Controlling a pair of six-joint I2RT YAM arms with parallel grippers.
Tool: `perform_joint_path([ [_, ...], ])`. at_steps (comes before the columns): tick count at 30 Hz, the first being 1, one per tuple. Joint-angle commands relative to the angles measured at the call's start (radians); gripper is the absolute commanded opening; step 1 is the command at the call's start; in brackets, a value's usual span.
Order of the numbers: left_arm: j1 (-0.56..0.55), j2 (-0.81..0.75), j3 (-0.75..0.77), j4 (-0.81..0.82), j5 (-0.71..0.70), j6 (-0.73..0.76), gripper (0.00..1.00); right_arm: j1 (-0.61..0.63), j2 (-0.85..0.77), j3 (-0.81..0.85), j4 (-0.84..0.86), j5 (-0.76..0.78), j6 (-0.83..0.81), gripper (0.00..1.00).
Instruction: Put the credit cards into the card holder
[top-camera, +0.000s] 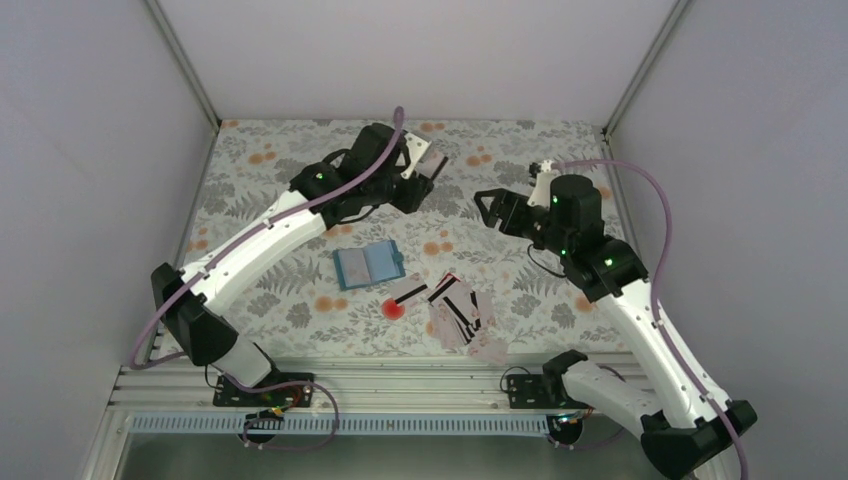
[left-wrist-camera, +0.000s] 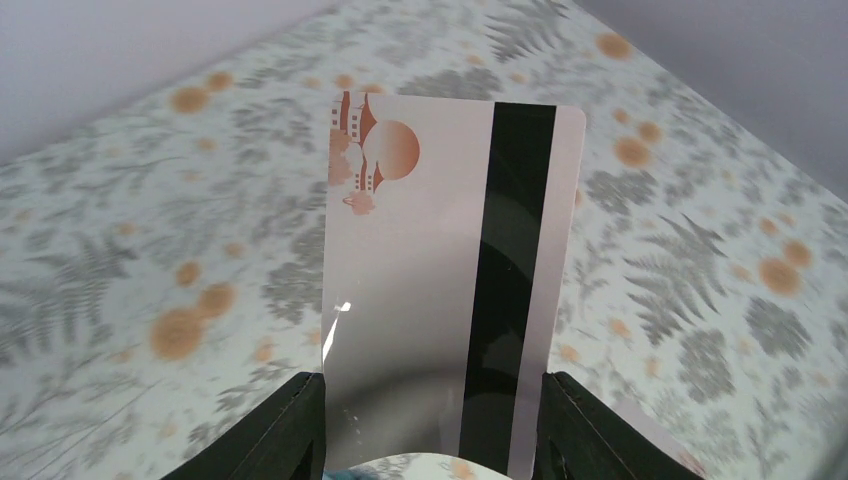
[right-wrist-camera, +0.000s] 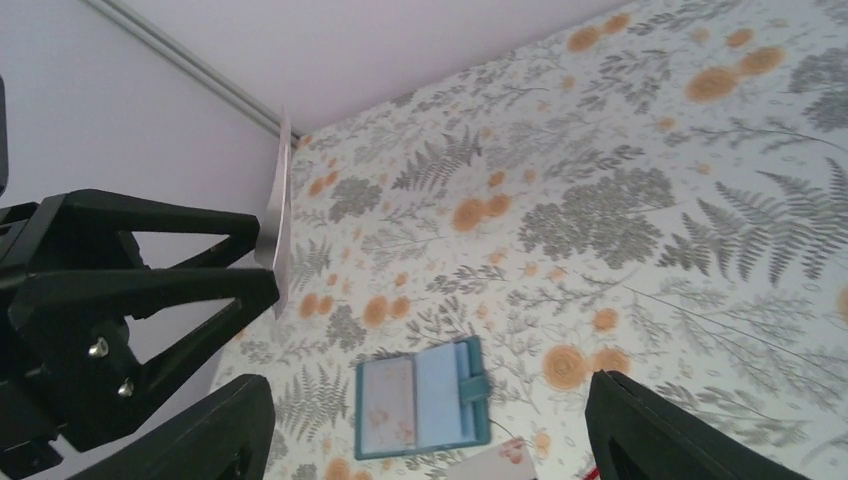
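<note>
Two arms work over the floral table (top-camera: 250, 200), both reaching out from its near edge. The left arm (top-camera: 270, 235) stretches toward the middle of the far edge. There the left gripper (left-wrist-camera: 430, 435) is clamped on a pale card (left-wrist-camera: 420, 270), its fingers (left-wrist-camera: 285, 435) pressing the card's two long edges. The card is raised off the table, its black stripe and a small orange drawing facing the wrist camera. The right arm (top-camera: 610, 270) bends in from the right side. The right gripper (top-camera: 487, 208) hangs above the table, pointing toward the left gripper, jaws spread wide with nothing between them. The blue holder (top-camera: 368, 266) lies open like a book near the table's middle, somewhat nearer the near edge, its tab on the right. Just right of it, the loose cards (top-camera: 460, 312) lie in an overlapping heap, black stripes up, one reaching the near edge. A round red spot (top-camera: 393, 308) sits between holder and heap, at the end of one card.
</note>
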Motion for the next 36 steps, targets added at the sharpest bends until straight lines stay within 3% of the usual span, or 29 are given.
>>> perform_joint_path([
  [1,-0.008,-0.049,0.022,0.0,-0.249,-0.129,0.42,0.0,0.044,0.049,0.093,-0.093,-0.019,0.79],
  [8,-0.038,-0.049,0.049,-0.05,-0.379,-0.23,0.42,0.006,0.155,0.096,0.164,-0.217,-0.018,0.72],
  [20,-0.085,-0.023,0.114,-0.083,-0.383,-0.253,0.42,0.077,0.34,0.27,0.215,-0.239,-0.037,0.65],
  [36,-0.104,-0.046,0.121,-0.072,-0.364,-0.25,0.41,0.098,0.46,0.388,0.214,-0.22,-0.015,0.37],
])
